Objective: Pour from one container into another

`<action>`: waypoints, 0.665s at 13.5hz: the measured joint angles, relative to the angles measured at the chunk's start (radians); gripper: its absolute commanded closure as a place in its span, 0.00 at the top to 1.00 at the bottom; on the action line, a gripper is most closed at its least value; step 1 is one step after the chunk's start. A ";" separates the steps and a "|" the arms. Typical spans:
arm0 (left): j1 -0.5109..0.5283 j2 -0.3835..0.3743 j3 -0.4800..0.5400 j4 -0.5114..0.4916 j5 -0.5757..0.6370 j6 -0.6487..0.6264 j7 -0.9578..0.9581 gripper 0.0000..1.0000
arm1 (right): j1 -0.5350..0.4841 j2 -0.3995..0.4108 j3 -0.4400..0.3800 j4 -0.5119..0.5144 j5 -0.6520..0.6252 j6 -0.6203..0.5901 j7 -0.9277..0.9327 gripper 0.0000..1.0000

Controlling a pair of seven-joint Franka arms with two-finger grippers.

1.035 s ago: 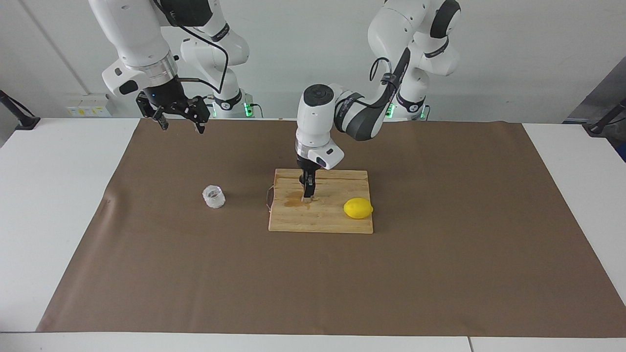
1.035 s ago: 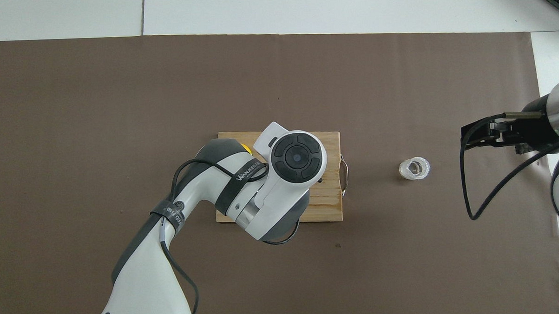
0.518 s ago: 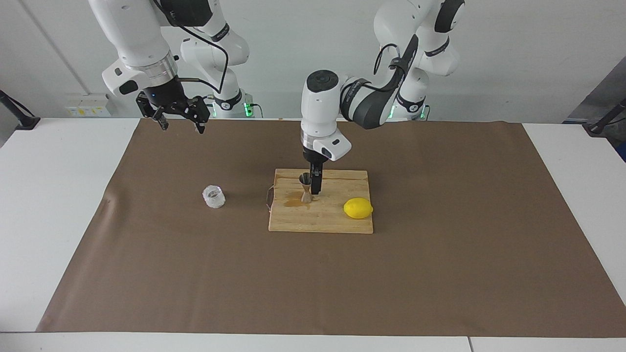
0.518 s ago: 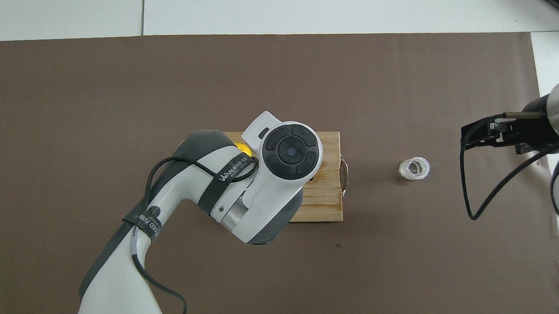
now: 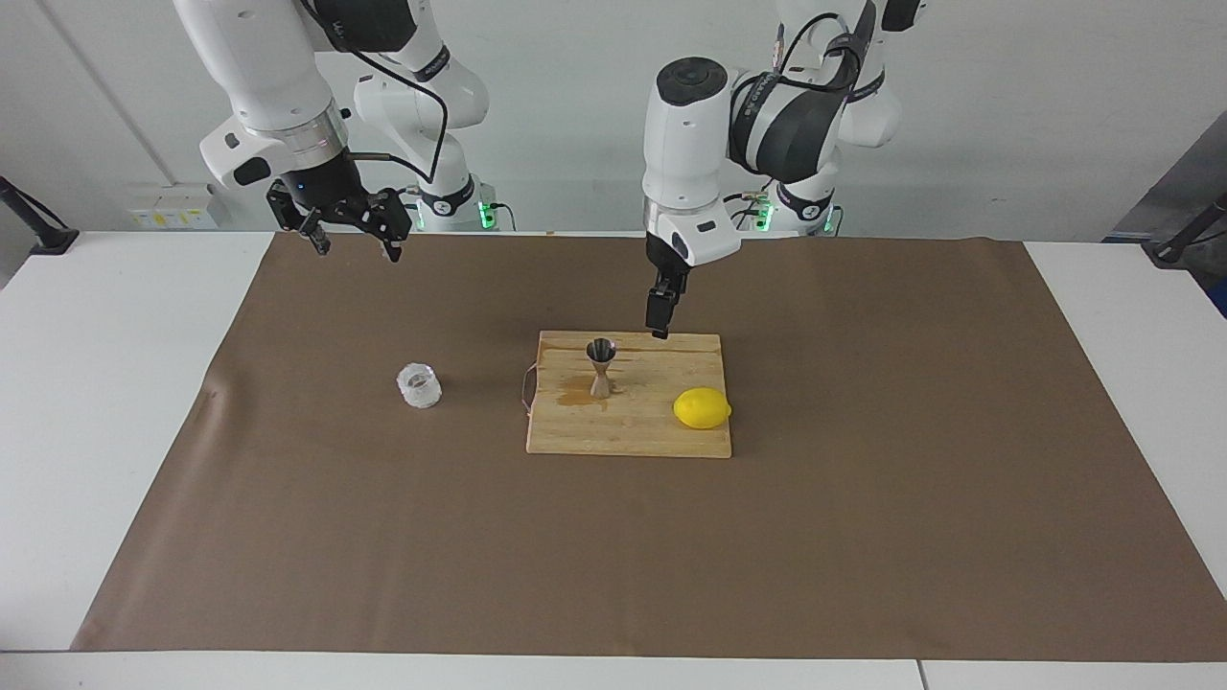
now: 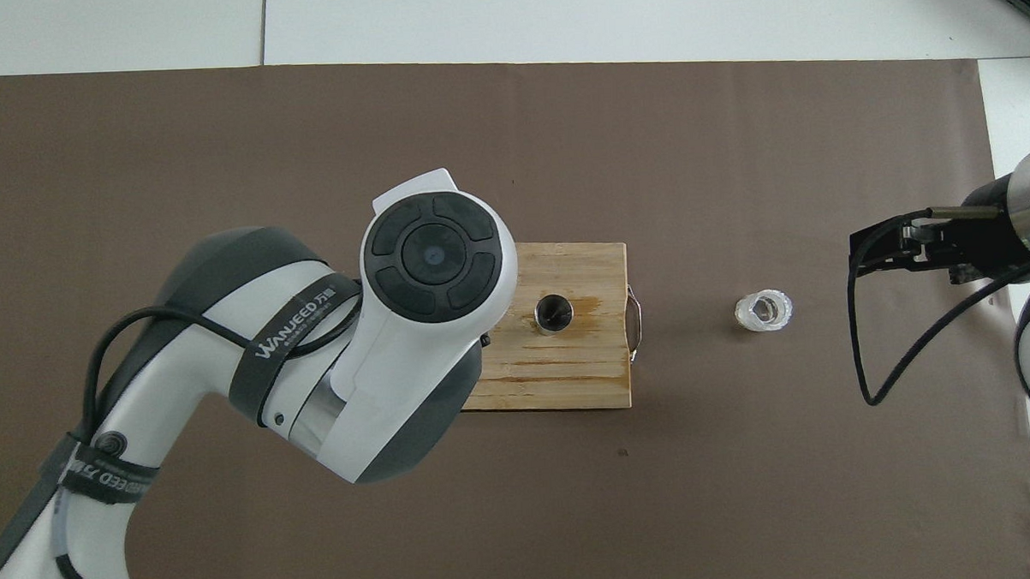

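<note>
The steel jigger [image 5: 601,367] stands upright on the wooden cutting board [image 5: 628,433], free of any gripper; it also shows in the overhead view [image 6: 554,314]. The clear faceted glass cup [image 5: 419,385] stands on the brown mat beside the board, toward the right arm's end, and shows in the overhead view [image 6: 763,311]. My left gripper [image 5: 659,326] hangs open and empty above the board, beside the jigger and higher than it. My right gripper [image 5: 355,247] is open and empty, high over the mat at the right arm's end, waiting.
A yellow lemon [image 5: 702,408] lies on the board toward the left arm's end; the left arm hides it in the overhead view. A wet stain [image 5: 575,391] marks the board by the jigger. The board has a metal handle [image 6: 636,319] facing the cup.
My left gripper let go of the jigger, rose and moved toward the left arm's end; the jigger stays standing on the board. The right arm has not moved.
</note>
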 measured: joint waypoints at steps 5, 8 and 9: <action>0.144 -0.120 0.005 -0.028 -0.026 -0.065 0.425 1.00 | -0.008 -0.001 -0.001 -0.010 0.000 -0.013 -0.119 1.00; 0.241 -0.171 0.007 -0.063 -0.054 -0.106 0.702 1.00 | -0.019 -0.016 -0.004 -0.066 0.000 0.022 -0.377 1.00; 0.270 -0.175 0.008 -0.070 -0.056 -0.113 0.796 1.00 | -0.022 -0.028 -0.005 -0.102 0.000 0.055 -0.468 1.00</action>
